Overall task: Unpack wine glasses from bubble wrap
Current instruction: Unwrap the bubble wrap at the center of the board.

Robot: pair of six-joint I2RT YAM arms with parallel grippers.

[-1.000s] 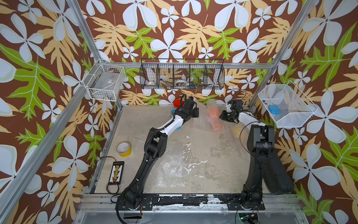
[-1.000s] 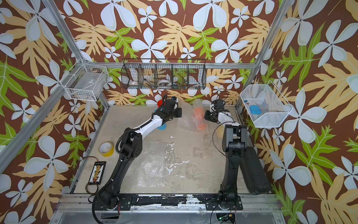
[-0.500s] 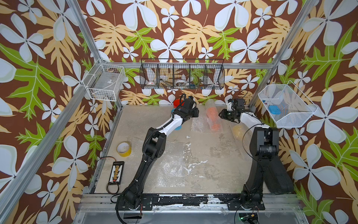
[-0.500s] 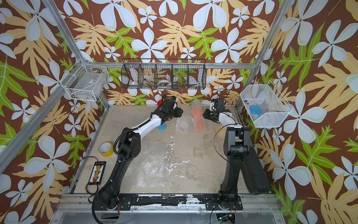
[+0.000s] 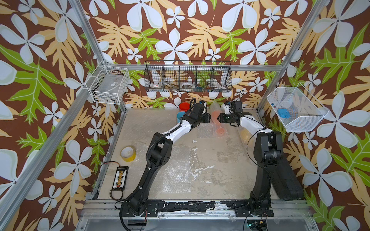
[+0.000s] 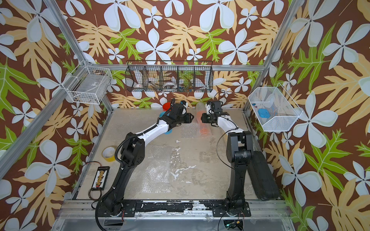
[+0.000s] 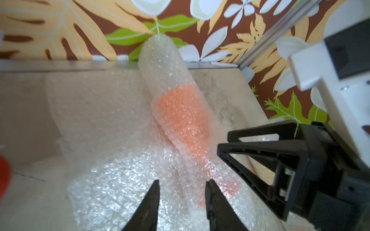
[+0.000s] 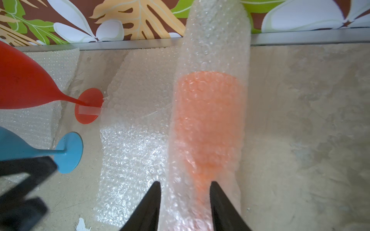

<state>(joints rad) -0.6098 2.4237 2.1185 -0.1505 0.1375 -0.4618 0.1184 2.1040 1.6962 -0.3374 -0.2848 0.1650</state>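
Observation:
An orange wine glass lies on its side at the back of the table, rolled in a tube of bubble wrap. My left gripper is open, over a loose flap of wrap beside the orange foot. From the opposite side, my right gripper is open above the wrapped stem. Both wrist views are blurred there. A bare red glass and a bare light blue glass stand behind the left arm.
A pale yellowish wrapped bundle lies by the right arm. Flat bubble sheets cover the table's middle. A yellowish tape roll and a small black device sit at the left edge. Wire baskets hang on the walls.
My left gripper went from shut to open and the right jaws spread wider. Both grippers drew slightly closer together over the orange bundle, which shifted a little.

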